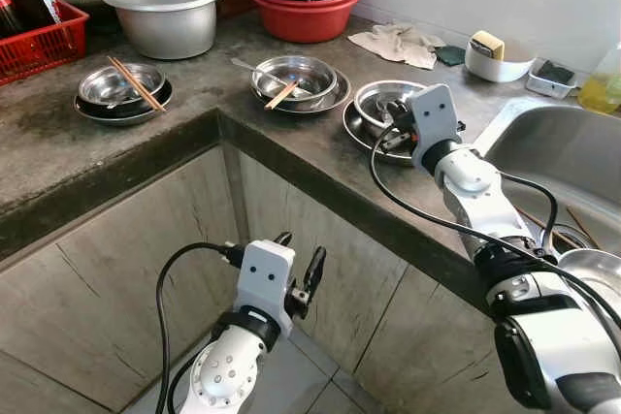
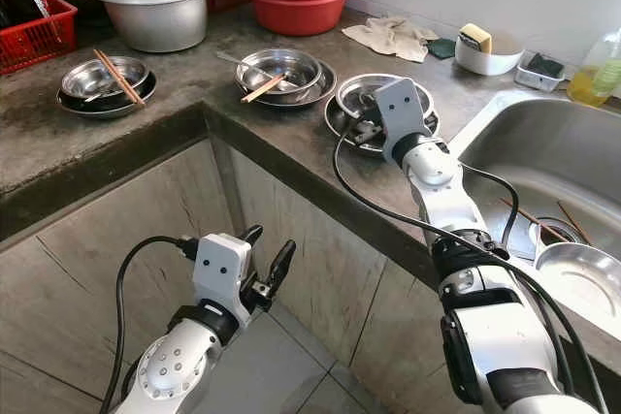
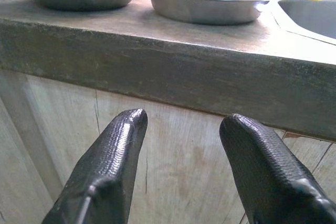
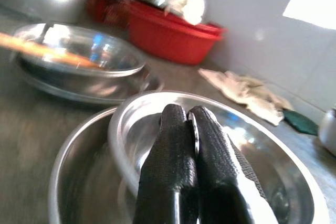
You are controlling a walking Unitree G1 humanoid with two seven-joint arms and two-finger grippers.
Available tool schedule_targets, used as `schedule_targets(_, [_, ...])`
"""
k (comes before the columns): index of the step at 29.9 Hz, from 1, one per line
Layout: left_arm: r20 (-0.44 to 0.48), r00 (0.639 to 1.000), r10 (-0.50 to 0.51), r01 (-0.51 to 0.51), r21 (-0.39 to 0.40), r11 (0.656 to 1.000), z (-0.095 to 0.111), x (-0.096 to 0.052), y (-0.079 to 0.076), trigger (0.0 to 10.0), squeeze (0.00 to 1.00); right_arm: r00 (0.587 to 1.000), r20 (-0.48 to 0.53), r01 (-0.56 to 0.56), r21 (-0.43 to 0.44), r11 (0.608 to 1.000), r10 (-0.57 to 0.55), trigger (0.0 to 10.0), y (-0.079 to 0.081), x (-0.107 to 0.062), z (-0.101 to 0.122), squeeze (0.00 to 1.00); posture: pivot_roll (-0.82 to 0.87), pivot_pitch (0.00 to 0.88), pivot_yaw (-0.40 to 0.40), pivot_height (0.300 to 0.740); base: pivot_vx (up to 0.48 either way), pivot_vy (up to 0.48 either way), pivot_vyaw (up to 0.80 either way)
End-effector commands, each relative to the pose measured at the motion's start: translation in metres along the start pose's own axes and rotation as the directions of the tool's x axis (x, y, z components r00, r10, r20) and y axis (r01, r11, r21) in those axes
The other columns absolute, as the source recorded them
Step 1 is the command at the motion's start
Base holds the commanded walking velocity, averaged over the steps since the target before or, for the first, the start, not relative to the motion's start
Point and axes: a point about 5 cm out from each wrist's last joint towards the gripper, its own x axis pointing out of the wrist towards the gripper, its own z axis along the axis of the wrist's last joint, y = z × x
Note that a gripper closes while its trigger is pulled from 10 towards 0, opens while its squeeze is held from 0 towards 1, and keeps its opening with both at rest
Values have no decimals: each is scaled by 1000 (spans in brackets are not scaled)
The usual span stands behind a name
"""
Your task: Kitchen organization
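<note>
We have our right gripper [image 4: 190,129] pinched on a thin metal spoon over the inner steel bowl [image 4: 247,145], both fingers on the inner side of the rim, so the thin handle sits clamped between the pads. That bowl nests in a wider steel dish [image 4: 68,182] close to the front edge of the concrete counter [image 1: 58,157], just beside the sink [image 1: 572,157]; we judge the sink is probably where it goes. The bowl sits mouth up, a little tilted in its dish, and being round it has no long axis. Two more bowl stacks stand further along the counter, each with chopsticks [image 1: 136,83] laid across. Our left gripper [image 1: 299,278] hangs below the counter's front edge facing the cabinet panel [image 3: 173,161], fingers spread and holding nothing.
</note>
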Motion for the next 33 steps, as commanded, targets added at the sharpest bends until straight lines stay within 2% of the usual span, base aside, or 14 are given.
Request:
schedule_targets(1, [-2,1000,4,-4,0,1000,0,1,-1,10000,0,994,87,63,25,998,-65,0,-7,-1,14,0,41,78,-71,740,0,0,0])
schedule_targets(3, [3,1000,6,-6,3,1000,0,4,1,10000,0,963,207,153,105,983,-172,0,-9,-10,36,0,37,63,-64,740,0,0,0])
schedule_targets(5, [5,1000,6,-6,4,1000,0,5,2,10000,0,951,239,170,123,978,-196,0,-6,-16,42,0,33,54,-58,740,0,0,0])
schedule_targets(7, [6,1000,6,-6,5,1000,-1,5,2,10000,0,946,249,178,133,975,-207,0,-5,-19,45,0,33,54,-58,740,0,0,0])
schedule_targets(8, [11,1000,1,-1,7,1000,0,7,2,10000,0,935,270,196,146,970,-229,0,2,-30,49,0,25,36,-52,740,0,0,0])
schedule_targets(12, [16,1000,-7,7,8,1000,0,9,2,10000,0,920,284,233,158,960,-270,0,10,-50,52,0,19,18,-44,740,0,0,0])
schedule_targets(13, [22,1000,-13,13,7,1000,0,10,2,10000,0,915,277,265,141,954,-295,0,11,-64,48,0,14,5,-37,740,0,0,0])
schedule_targets(14, [24,1000,-15,15,6,1000,0,11,2,10000,0,913,267,281,136,950,-308,0,11,-70,46,0,10,0,-33,740,0,0,0])
schedule_targets(15, [25,1000,-17,17,6,1000,0,11,2,10000,0,912,258,294,132,947,-319,784,11,-76,45,0,9,0,-31,740,0,0,0])
schedule_targets(16, [28,999,-19,19,2,1000,0,12,3,10000,0,911,250,304,130,944,-328,4627,11,-81,43,0,4,0,-26,740,0,0,0])
schedule_targets(17, [33,999,-22,22,2,1000,0,13,3,10000,0,908,237,325,122,938,-345,10000,10,-91,42,0,2,0,-24,740,0,0,0])
schedule_targets(21, [44,998,-39,39,-8,999,1,16,3,10000,0,898,216,365,121,923,-384,10000,11,-103,40,0,-10,0,-13,740,0,0,0])
schedule_targets(25, [60,997,-55,53,30,998,3,21,3,10000,0,903,192,366,119,923,-383,10000,17,-108,40,0,-20,0,-3,740,0,0,0])
schedule_targets(33, [67,995,-71,67,50,996,3,27,3,10000,0,909,117,386,126,914,-401,10000,20,-116,37,0,-21,0,1,740,166,-280,-695])
